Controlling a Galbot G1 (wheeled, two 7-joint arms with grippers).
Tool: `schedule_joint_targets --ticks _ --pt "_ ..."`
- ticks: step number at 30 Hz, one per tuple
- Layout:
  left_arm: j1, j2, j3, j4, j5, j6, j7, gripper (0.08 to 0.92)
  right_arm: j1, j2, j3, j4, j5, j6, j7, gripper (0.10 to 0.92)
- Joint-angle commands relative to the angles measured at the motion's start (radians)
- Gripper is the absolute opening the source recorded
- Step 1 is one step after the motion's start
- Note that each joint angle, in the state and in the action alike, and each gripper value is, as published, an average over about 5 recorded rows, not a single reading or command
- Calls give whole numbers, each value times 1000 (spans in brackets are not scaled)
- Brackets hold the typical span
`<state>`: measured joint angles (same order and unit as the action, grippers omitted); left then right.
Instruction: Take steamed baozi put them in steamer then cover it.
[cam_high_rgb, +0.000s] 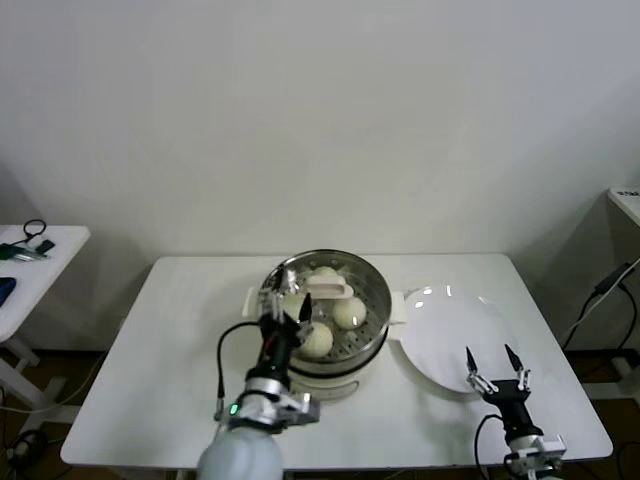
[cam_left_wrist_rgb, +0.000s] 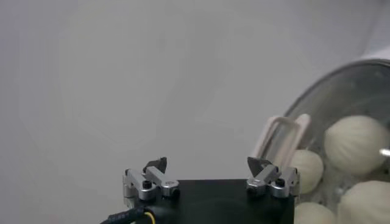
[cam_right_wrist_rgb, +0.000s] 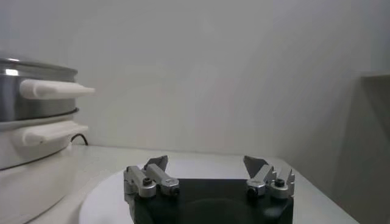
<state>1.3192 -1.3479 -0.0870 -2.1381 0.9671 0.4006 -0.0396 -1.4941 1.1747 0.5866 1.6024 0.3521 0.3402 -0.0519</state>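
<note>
The steel steamer (cam_high_rgb: 366, 296) stands at the table's middle with several cream-white baozi (cam_high_rgb: 349, 312) on its perforated tray. The glass cover lies on top of it, its oblong handle (cam_high_rgb: 323, 289) at the centre. My left gripper (cam_high_rgb: 287, 302) is open and empty over the pot's left rim, beside that handle. In the left wrist view the gripper (cam_left_wrist_rgb: 207, 163) is apart from the cover handle (cam_left_wrist_rgb: 281, 139), and baozi (cam_left_wrist_rgb: 356, 143) show through the glass. My right gripper (cam_high_rgb: 489, 355) is open and empty over the near edge of the white plate (cam_high_rgb: 440, 320).
The bare white plate sits just right of the steamer and also shows in the right wrist view (cam_right_wrist_rgb: 103, 195), with the steamer (cam_right_wrist_rgb: 36, 103) beside it. A side table (cam_high_rgb: 45, 255) with small items stands far left. Another surface (cam_high_rgb: 628, 200) is at the far right.
</note>
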Motion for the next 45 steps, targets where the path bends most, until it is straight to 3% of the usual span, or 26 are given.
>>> schedule_joint_targets --ticks 1,4,7,11,18,45 --pt "196 27 -434 -87 -743 -333 -147 823 -17 8 -10 49 -16 -14 23 823" --pt "264 78 -627 -48 -1048 -405 -92 823 -16 10 -14 49 -18 -11 22 823" --pt "320 148 -734 45 -1261 -483 -32 823 -14 10 -19 45 -20 -6 20 823" --pt "348 182 -734 175 -1359 -593 25 823 -10 14 -23 34 -23 2 19 823" --pt "308 121 -631 382 -1300 -721 44 823 -5 22 -29 25 -25 -11 21 823" --pt "332 74 -580 385 -1258 -754 74 823 -24 37 -34 25 -27 -2 32 823"
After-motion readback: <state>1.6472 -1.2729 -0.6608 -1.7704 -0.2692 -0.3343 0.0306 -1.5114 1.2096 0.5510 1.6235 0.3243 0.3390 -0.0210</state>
